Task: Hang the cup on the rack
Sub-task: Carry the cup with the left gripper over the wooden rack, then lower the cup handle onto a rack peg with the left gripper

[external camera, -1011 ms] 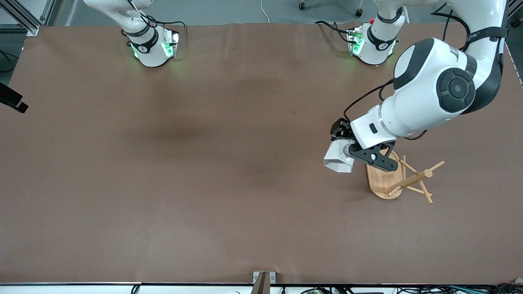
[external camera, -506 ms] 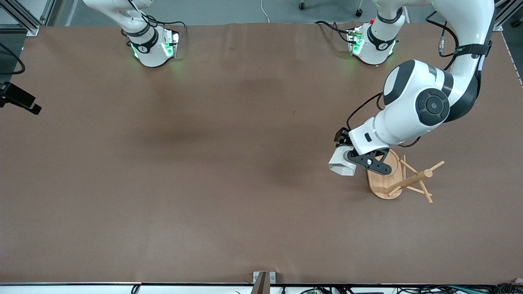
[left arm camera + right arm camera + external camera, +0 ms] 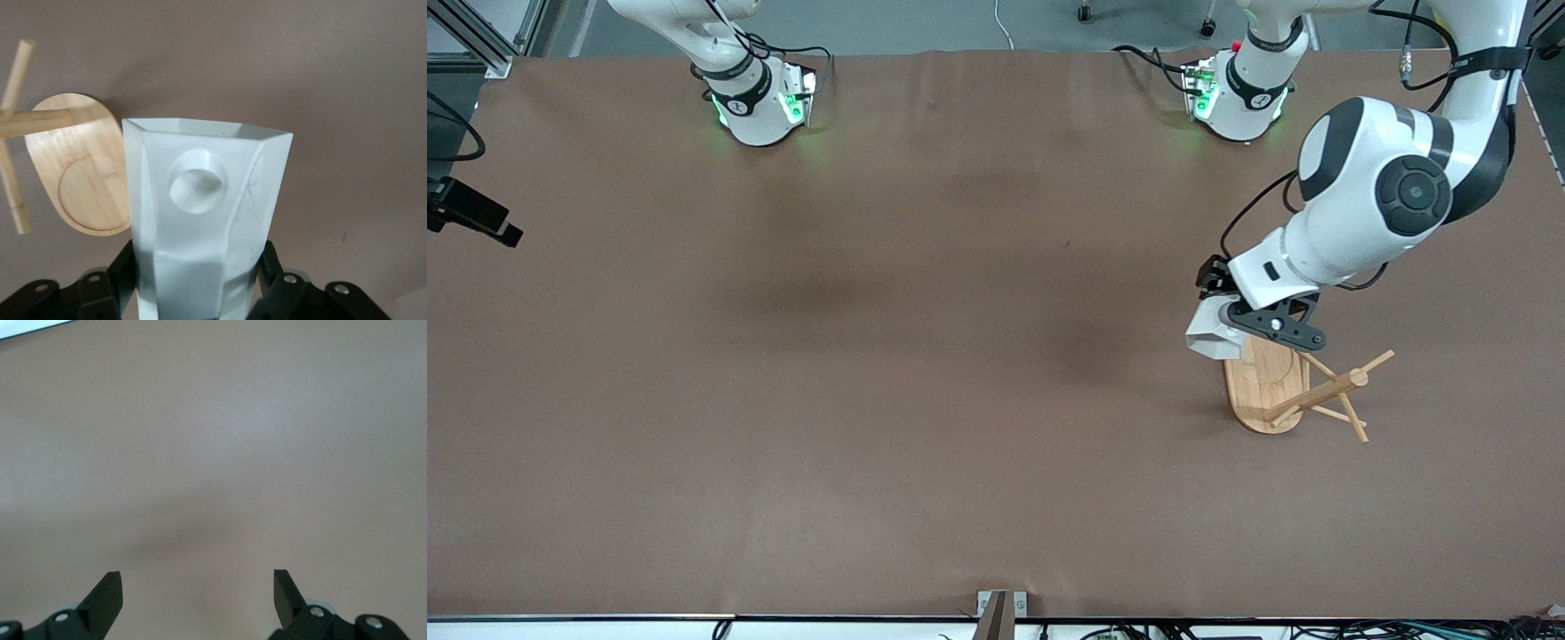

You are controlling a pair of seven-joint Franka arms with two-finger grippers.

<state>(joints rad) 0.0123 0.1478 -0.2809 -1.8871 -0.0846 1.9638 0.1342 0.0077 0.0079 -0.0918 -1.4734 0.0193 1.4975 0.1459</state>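
Left gripper (image 3: 1232,331) clamped on white faceted cup (image 3: 1209,336) over bamboo mug tree (image 3: 1294,391); probably light, rigid, slippery, chippable; right gripper (image 3: 198,593) waiting, wide open, empty

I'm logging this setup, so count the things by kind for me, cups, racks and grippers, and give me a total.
Cups: 1, the white cup held by the left gripper over the table beside the rack.
Racks: 1, the bamboo rack.
Grippers: 2, the left gripper and the right gripper, open.
Total: 4.
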